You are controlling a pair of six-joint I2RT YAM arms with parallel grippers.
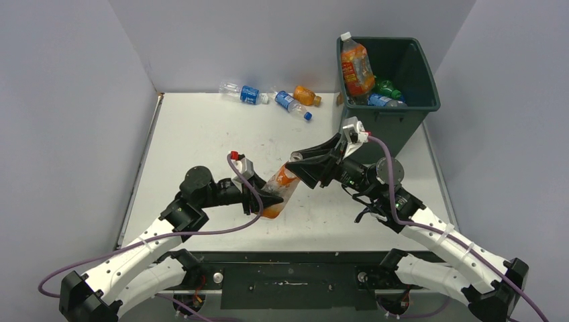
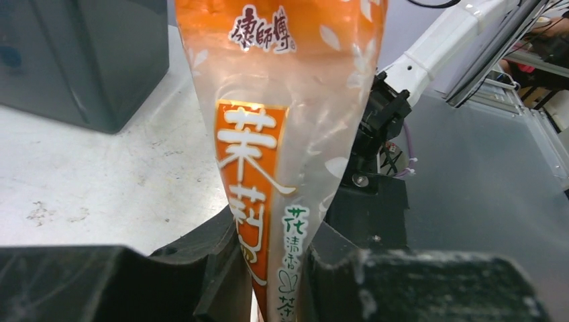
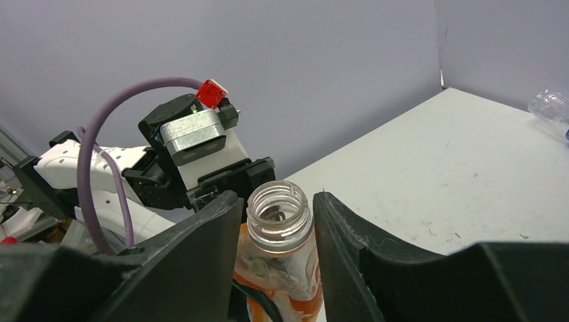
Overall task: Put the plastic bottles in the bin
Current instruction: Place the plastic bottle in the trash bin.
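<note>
A squashed clear bottle with an orange label (image 1: 280, 188) hangs tilted above the table, held by my left gripper alone. My left gripper (image 1: 268, 200) is shut on its flattened base; in the left wrist view the label (image 2: 282, 134) rises from between the fingers of the gripper (image 2: 278, 282). My right gripper (image 1: 298, 161) is opening around its open, capless neck (image 3: 280, 215), a finger (image 3: 201, 255) on each side. The dark green bin (image 1: 433, 100) stands at the far right and holds an orange bottle (image 1: 355, 67), a green one (image 1: 388, 87) and a blue-labelled one (image 1: 382, 100).
Three bottles lie at the table's far edge: a clear one with a blue label (image 1: 243, 93), another with a blue label (image 1: 292, 104) and a small orange one (image 1: 306, 95). The bin's wall (image 2: 87, 60) shows in the left wrist view. Grey walls enclose the table.
</note>
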